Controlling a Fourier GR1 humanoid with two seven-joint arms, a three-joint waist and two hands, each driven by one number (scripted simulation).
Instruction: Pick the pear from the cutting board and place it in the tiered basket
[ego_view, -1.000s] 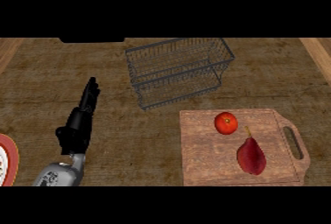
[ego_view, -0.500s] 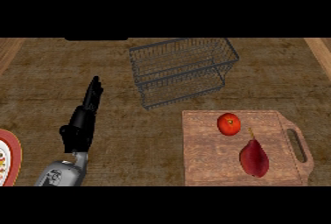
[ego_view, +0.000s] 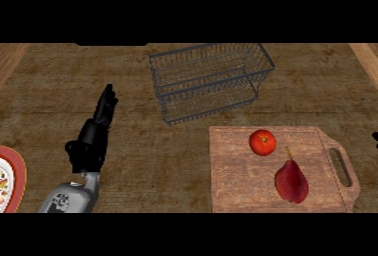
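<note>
So here's where I'm sitting with this one. The pear (ego_view: 291, 181) is lying on the cutting board (ego_view: 236, 187), in the half nearer the board's handle slot (ego_view: 341, 167) and toward its near edge. Its long axis is running roughly from the board's near edge to its far edge. The fat end is sitting nearest me and the stem is pointing away, toward the tomato (ego_view: 263, 142), which is sharing the board just beyond it.

My left hand (ego_view: 91, 141) is hanging over the bare tabletop (ego_view: 155, 150), well off the board's left side. Its fingers are stretched out straight and pointing away from me, and it's holding nothing at all. A plate (ego_view: 9, 180) is peeking in even further out from the board on that side.

Something small and dark is showing at the view's edge just past the board's handle side. I'm guessing that's my right hand (ego_view: 374, 137), but too little is showing to say what it's doing.

The whole thing is turning on this: the pear is lying on the far side of the board from my left hand, with about half of the board between them. So I'm thinking the right arm is the nearer one for the pick, coming in across the pear's narrow width.

The tiered basket (ego_view: 210, 80) is standing just beyond the board's far left corner, so the carry is looking short.
</note>
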